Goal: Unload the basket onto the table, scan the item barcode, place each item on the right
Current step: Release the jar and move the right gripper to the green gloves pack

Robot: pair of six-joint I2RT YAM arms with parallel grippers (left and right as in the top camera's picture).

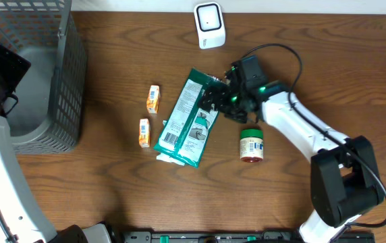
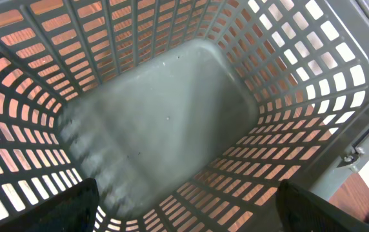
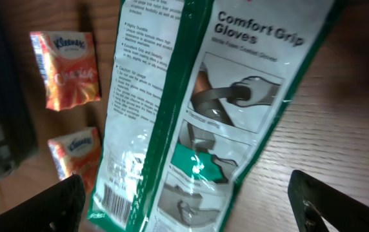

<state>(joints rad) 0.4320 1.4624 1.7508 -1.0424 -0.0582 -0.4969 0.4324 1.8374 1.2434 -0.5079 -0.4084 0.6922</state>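
Glove packet [image 1: 183, 125] flat, right pincer [image 1: 212, 102] spread above

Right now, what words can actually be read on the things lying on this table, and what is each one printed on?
"Comfort Grip Gloves": on the green glove packet.
"Kleenex": on the upper orange tissue pack, and apparently on the lower tissue pack too.
Small print and barcode digits on the same packet: blurred, unreadable.
Label on the jar: too small to read.
On the white scanner: no text visible.
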